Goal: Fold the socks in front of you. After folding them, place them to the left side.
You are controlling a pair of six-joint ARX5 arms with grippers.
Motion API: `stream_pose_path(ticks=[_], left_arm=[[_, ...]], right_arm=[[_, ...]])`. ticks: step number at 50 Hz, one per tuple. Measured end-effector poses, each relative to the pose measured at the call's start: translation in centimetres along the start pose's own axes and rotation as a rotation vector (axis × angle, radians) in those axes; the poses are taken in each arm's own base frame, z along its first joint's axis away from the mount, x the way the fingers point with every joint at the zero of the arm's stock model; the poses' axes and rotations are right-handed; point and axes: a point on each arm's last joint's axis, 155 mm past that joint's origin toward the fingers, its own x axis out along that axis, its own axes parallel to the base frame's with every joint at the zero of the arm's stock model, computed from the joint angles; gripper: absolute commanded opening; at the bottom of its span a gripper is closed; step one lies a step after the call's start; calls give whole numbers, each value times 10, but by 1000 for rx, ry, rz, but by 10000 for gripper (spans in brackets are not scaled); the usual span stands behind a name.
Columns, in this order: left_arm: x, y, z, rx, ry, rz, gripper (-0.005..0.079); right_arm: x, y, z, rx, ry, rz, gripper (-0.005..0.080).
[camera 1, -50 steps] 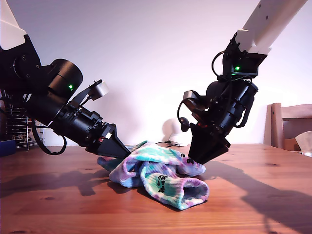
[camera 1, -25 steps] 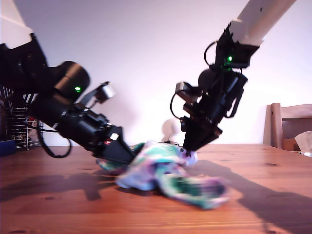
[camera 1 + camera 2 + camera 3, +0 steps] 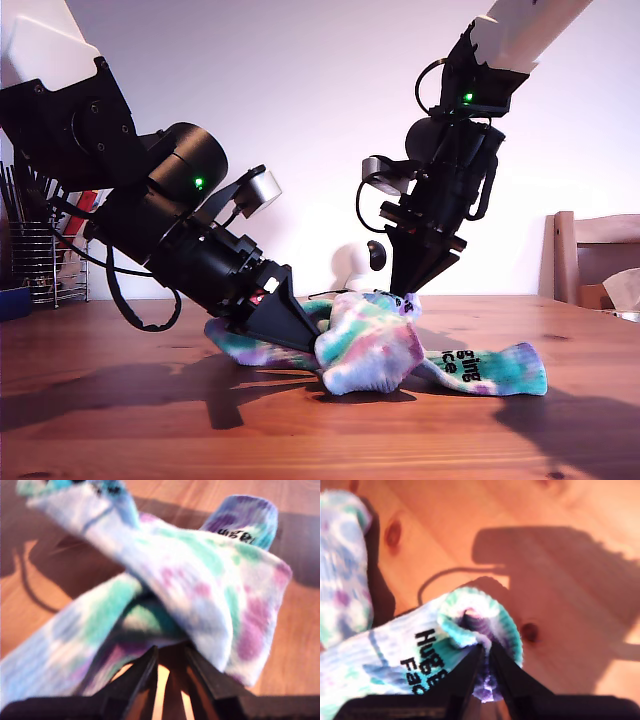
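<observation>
item: socks [image 3: 375,335], mid-table [image 3: 120,420], crossed heap. soft limp knit, light, stretchy; judged prone to sag and slip.
my first gripper [image 3: 170,666]: jaws narrow, pinching fabric fold.
my second gripper [image 3: 484,667]: jaws pinching cuff rim, best hold.

Socks [image 3: 400,345]: ribbed knit, tie-dyed teal-green, purple and white, with black lettering. Table [image 3: 120,420]: reddish-brown wood with dark knots. Grippers: black; arm links above them white; wall pale lilac-white.
</observation>
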Motion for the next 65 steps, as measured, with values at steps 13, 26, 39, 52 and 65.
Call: stream_pose_path(ticks=[13, 26, 39, 52, 65], left_arm=[[0, 4, 9, -7, -33, 13, 146], [-12, 18, 38, -40, -137, 64, 146], [-37, 19, 83, -10, -256, 103, 146], [-28, -8, 92, 2, -272, 23, 146], [11, -8, 67, -3, -223, 44, 142]], right_arm=[[-30, -9, 23, 11, -53, -42, -11], [-37, -19, 24, 10, -44, -93, -11], [-37, -20, 22, 13, -41, -93, -11], [-37, -20, 23, 13, -41, -93, -11], [-37, -18, 22, 15, -38, -86, -11]])
